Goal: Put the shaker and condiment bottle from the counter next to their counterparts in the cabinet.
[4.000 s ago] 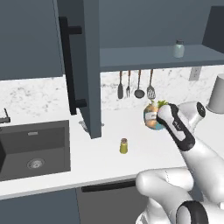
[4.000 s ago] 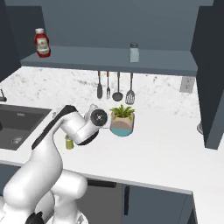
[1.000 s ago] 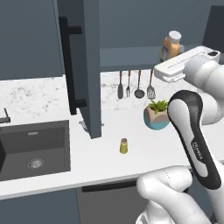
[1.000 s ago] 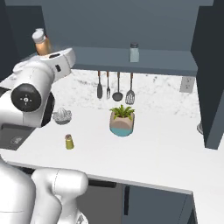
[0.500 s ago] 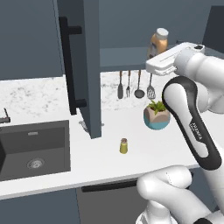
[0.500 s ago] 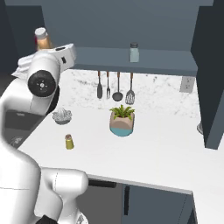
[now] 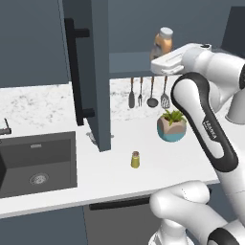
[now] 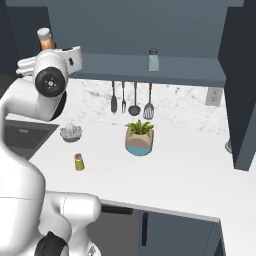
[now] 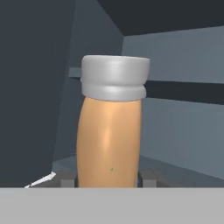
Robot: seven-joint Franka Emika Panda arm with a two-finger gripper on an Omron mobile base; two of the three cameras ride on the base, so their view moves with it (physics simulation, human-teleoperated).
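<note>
The white arm has edged slightly leftward in the last second, holding the squat orange condiment bottle (image 7: 162, 44) with its pale cream cap up by the dark slate-blue wall cabinet (image 7: 88, 57). The two-finger gripper (image 9: 108, 178) is clamped tight around the bottle's lower body, its small dark fingertips (image 9: 66, 178) pressed against either side. The bottle stands upright at shelf height, at the left end of the shelf (image 8: 190, 70), so I'd say the carry is nearly over and setting it down comes next.

The small yellow-olive shaker (image 7: 135, 160) with the brownish cap waits on the long plain white counter (image 7: 43, 103), well apart from the arm. The bottle looks smooth, glossy and gently barrel-shaped, its cap a thick rounded collar. A pale grey-green capped shaker (image 8: 153, 60) sits further along the shelf, matte and slim.
</note>
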